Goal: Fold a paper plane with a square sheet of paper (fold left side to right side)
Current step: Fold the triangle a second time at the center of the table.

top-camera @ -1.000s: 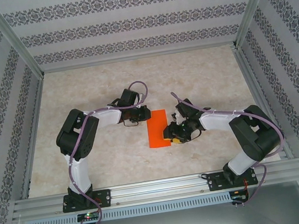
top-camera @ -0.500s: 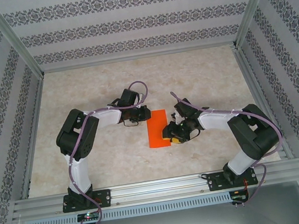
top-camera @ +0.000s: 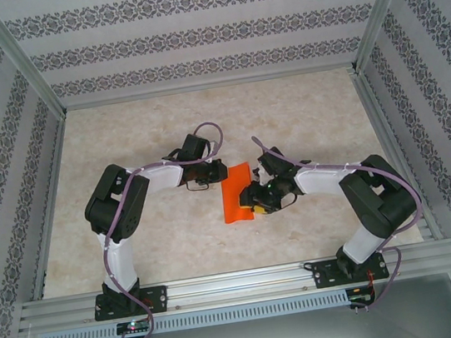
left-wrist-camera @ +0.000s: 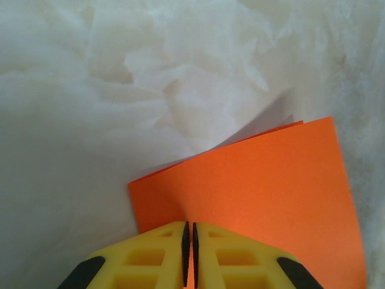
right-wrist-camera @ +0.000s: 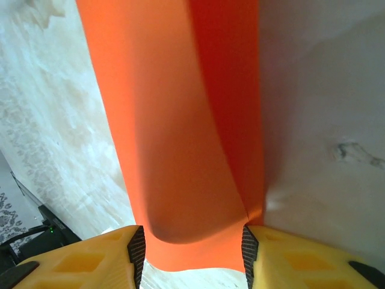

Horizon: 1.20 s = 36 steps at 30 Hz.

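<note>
Found the right gripper shifted leftward against a second ago. Found the right edge of the square sheet of paper dragged over and raised with it, leaving the orange outline narrower and bowed. Found no matching change at the left gripper.

Read the right jaws as roughly half apart, one finger over the sheet, the other at its right edge. Saw the sheet arched up between them, so only pushed at its right edge. Read the left jaws as nearly shut, tips down on the sheet near its far-left corner. Could not tell whether clamped on an edge or merely pressing it flat. Noted two layers showing at one corner in the left wrist view.

Placed the sheet at the middle of the table, between the two grippers, left part lying flat, right part lifted.

Judged the paper very light, thin and limp. Judged it easily buckled, creased in the wrong place or torn by a hard pull, and apt to slide on the smooth marbled top unless pinned. Judged the best hold a shallow pinch at the free edge near a corner, with the opposite side held down and only gentle pressure along the intended crease.
</note>
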{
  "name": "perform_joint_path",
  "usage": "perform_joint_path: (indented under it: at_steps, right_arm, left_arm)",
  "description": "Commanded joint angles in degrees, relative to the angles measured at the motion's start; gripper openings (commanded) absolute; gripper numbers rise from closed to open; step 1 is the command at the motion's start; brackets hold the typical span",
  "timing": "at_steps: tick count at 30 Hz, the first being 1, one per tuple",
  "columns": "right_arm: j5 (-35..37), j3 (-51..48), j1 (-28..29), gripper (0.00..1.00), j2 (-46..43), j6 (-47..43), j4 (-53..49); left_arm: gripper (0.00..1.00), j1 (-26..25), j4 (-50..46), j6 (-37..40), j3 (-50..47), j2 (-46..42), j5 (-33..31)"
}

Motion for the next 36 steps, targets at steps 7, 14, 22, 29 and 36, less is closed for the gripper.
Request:
perform_joint_path:
  at_steps: [7, 14, 22, 29, 36]
  right_arm:
    - [1.3, 2.5, 0.2, 0.51, -1.4, -2.0, 0.5]
    - [1.0, 4.0, -1.9, 0.59, -0.5, -5.8, 1.1]
    - [-2.1, 8.3, -3.9, 0.65, 2.6, -10.5, 1.1]
    - [-3.3, 7.8, -4.8, 0.57, 3.1, -7.5, 0.3]
    - [-5.5, 6.4, -6.7, 0.44, 2.8, -4.5, 1.5]
  left_arm:
    - [0.15, -0.7, -2.6, 1.2, -1.0, 0.5, -1.2]
    - [0.15, -0.6, -2.2, 1.1, -0.9, 0.5, -0.6]
    - [0.15, -0.7, -1.9, 0.9, -1.0, 0.4, -0.1]
    - [0.18, -0.2, -1.0, 0.5, -1.1, -2.7, 0.2]
    - [0.42, 1.9, 1.5, 1.6, -6.5, -15.8, -2.6]
